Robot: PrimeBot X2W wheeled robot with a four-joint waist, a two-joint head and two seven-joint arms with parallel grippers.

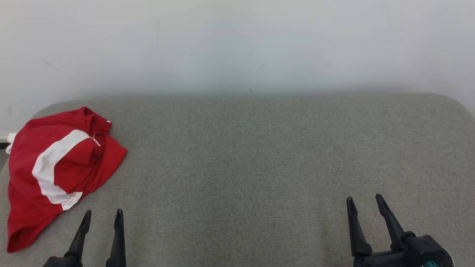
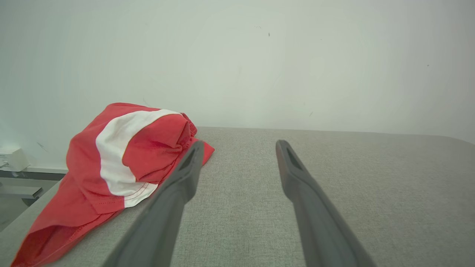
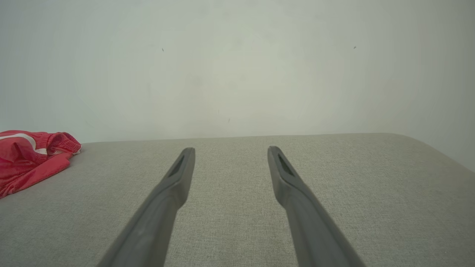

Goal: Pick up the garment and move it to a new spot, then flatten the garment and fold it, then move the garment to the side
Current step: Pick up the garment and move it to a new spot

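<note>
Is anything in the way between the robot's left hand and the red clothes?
No, nothing visible is. The open left hand waits close to the garment, which lies ahead and to its left, with just grey padding between them.

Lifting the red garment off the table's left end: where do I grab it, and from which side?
Probably the bunched fold beside the gathered band at the far right of the red garment, using the open left hand, the nearer one. Come down from above on the heap's right side: that fold stands up off the table, while the outer edges lie flat.
</note>
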